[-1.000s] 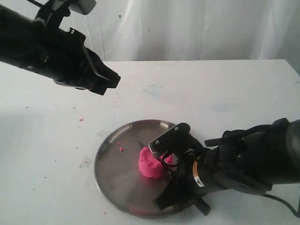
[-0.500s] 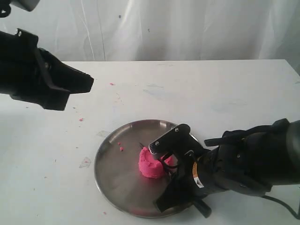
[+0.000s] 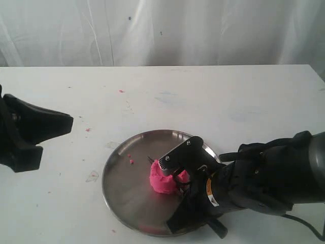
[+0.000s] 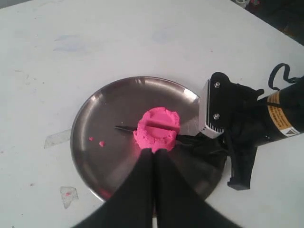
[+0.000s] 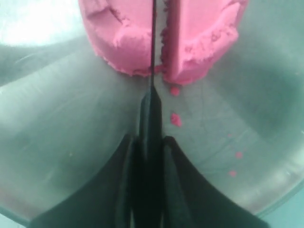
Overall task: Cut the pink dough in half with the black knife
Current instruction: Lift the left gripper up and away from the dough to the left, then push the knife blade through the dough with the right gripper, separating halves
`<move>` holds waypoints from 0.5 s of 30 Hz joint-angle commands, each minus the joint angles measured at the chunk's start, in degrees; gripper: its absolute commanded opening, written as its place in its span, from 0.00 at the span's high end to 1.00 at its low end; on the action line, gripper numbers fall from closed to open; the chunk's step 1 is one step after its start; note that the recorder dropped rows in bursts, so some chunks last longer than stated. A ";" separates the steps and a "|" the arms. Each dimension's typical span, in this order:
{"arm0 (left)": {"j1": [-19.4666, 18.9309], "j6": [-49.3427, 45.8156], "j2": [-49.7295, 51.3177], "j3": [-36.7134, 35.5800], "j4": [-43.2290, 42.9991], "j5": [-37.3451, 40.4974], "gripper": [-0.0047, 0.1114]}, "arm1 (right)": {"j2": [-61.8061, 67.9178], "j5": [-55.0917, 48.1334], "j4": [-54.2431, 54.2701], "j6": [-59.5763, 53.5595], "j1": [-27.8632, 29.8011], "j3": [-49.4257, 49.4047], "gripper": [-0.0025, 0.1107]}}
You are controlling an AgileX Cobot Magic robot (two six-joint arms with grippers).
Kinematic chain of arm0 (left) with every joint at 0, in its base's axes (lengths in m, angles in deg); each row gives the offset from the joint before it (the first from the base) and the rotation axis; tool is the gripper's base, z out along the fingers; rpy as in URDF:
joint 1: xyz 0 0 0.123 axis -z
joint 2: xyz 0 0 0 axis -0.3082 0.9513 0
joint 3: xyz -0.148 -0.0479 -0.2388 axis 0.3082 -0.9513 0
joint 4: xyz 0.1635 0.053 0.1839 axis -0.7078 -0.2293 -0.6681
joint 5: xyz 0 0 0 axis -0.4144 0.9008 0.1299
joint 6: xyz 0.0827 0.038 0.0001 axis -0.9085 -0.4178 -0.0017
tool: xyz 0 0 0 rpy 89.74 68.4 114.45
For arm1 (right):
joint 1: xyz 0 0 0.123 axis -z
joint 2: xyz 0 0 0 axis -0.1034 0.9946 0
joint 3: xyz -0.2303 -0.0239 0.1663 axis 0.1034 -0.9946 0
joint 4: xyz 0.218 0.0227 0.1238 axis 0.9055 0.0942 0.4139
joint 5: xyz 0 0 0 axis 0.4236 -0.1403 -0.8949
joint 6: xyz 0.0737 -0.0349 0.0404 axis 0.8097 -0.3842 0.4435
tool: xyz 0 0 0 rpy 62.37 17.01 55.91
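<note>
The pink dough sits near the middle of the steel plate. The black knife stands on edge in a slit through the dough, with a pink piece either side of the blade in the right wrist view. Its tip pokes out on the far side. My right gripper is low over the plate's near right part, shut on the knife's handle. My left gripper hangs at the left edge of the exterior view, off the plate, shut on nothing. In the left wrist view its tips appear just before the dough.
Tiny pink crumbs lie on the plate's left part, and more crumbs lie beside the blade. A clear scrap of tape lies on the white table left of the plate. A white curtain hangs behind the table.
My left arm has swung from the upper left down and out to the left edge. My right gripper has shifted slightly left with the knife in the dough.
</note>
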 commanded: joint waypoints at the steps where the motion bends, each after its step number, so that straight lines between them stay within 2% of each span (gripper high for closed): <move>1: 0.13 0.63 -1.32 -3.11 1.24 -0.64 0.96 | -0.08 -2.79 0.12 -0.65 -0.37 -0.09 0.98; 12: 0.13 0.63 -1.32 -3.50 1.47 0.08 0.96 | -0.08 -3.29 -2.14 -0.50 -0.25 -0.03 0.98; 15: 0.13 0.63 -1.32 -3.50 1.47 0.19 0.96 | -0.08 -3.41 -2.45 -0.17 1.35 -0.03 0.98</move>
